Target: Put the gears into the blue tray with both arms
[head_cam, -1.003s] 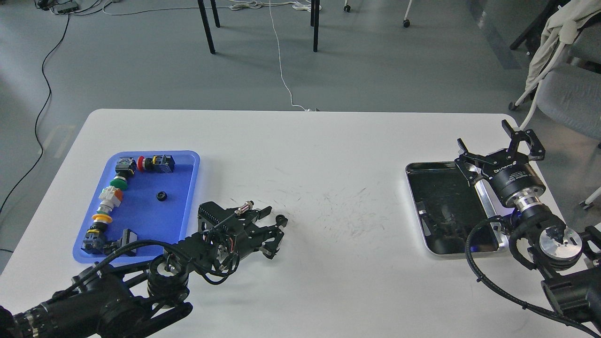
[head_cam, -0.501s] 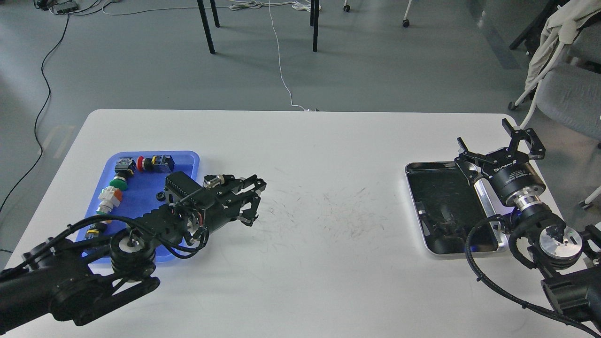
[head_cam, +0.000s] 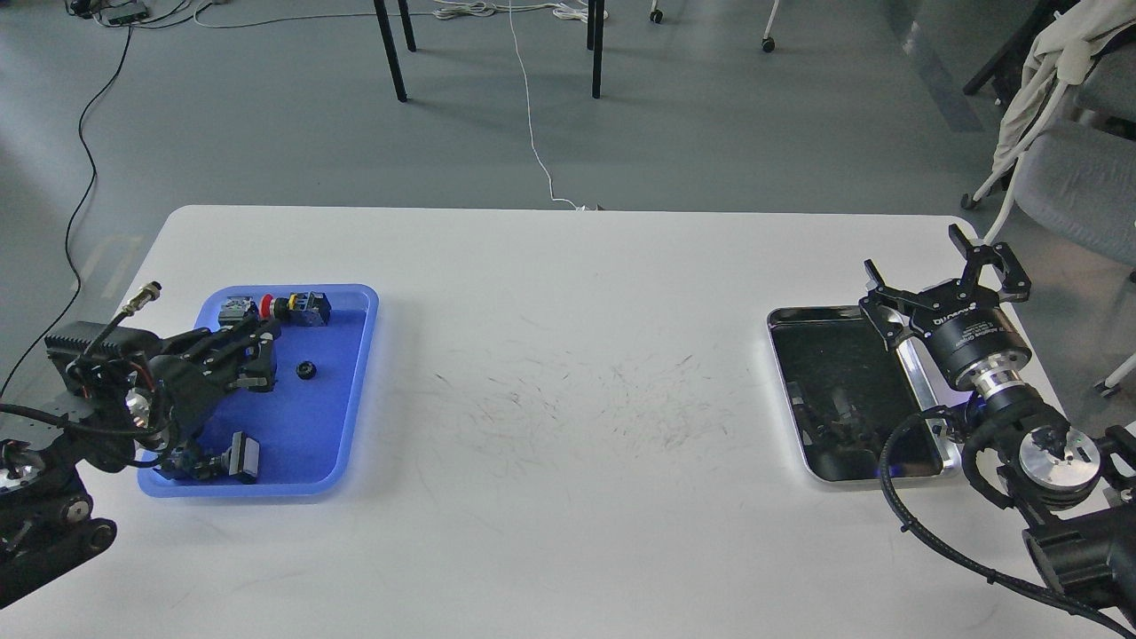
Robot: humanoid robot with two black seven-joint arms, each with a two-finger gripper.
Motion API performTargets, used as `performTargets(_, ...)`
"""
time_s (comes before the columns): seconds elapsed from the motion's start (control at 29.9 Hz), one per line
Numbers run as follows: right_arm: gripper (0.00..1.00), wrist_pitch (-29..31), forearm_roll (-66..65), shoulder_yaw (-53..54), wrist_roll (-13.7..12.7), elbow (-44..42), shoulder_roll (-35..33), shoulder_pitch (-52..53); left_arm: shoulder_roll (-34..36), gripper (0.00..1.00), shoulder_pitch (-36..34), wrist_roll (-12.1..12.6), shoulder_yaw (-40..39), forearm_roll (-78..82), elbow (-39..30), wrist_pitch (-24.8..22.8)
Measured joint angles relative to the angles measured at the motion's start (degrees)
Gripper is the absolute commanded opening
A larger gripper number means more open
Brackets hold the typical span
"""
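Left gripper (head_cam: 259, 355) over the blue tray (head_cam: 355, 390) — grip unreadable — gear (head_cam: 306, 370) at its three o'clock; release likely next.

blue tray (head_cam: 351, 390); black gear (head_cam: 306, 370); silver tray (head_cam: 785, 318).

White lettering on right hand (head_cam: 948, 282) body, too small to read.

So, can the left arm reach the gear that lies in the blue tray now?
Probably yes. The left gripper hangs over the blue tray, just left of the gear, which lies alone on bare tray floor. Nothing stands between them.
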Motion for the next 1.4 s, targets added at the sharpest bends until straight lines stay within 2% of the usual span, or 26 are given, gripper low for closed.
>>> performTargets(0.57, 0.96, 0.0, 0.0, 0.0, 0.5, -0.2, 0.0, 0.0, -3.9, 0.06, 6.0, -0.2, -0.1, 0.9, 1.8, 0.7)
performTargets(0.74, 0.96, 0.0, 0.0, 0.0, 0.5, -0.2, 0.0, 0.0, -4.7, 0.11, 6.1, -0.1, -0.1, 0.9, 2.2, 0.7)
performTargets(0.8, 0.96, 0.0, 0.0, 0.0, 0.5, -0.2, 0.1, 0.0, -5.2, 0.17, 6.1, -0.1, -0.2, 0.9, 2.3, 0.7)
performTargets(0.87, 0.96, 0.0, 0.0, -0.1, 0.5, -0.2, 0.1, 0.0, -5.6, 0.28, 6.1, -0.1, -0.2, 0.9, 2.7, 0.7)
performTargets(1.07, 0.96, 0.0, 0.0, -0.1, 0.5, -0.2, 0.1, 0.0, -5.8, 0.82, 6.1, -0.2, -0.2, 0.9, 3.3, 0.7)
performTargets(1.14, 0.96, 0.0, 0.0, -0.1, 0.5, -0.2, 0.1, 0.0, -5.8, 0.93, 6.1, -0.3, -0.2, 0.8, 3.3, 0.7)
performTargets(1.2, 0.96, 0.0, 0.0, -0.1, 0.5, -0.1, 0.1, 0.0, -5.5, 0.97, 5.9, -0.5, -0.2, 0.7, 3.2, 0.9)
performTargets(1.4, 0.96, 0.0, 0.0, -0.1, 0.5, 0.0, 0.1, 0.0, -3.1, 0.98, 4.8, -1.0, -2.4, 0.4, 1.4, 1.6)
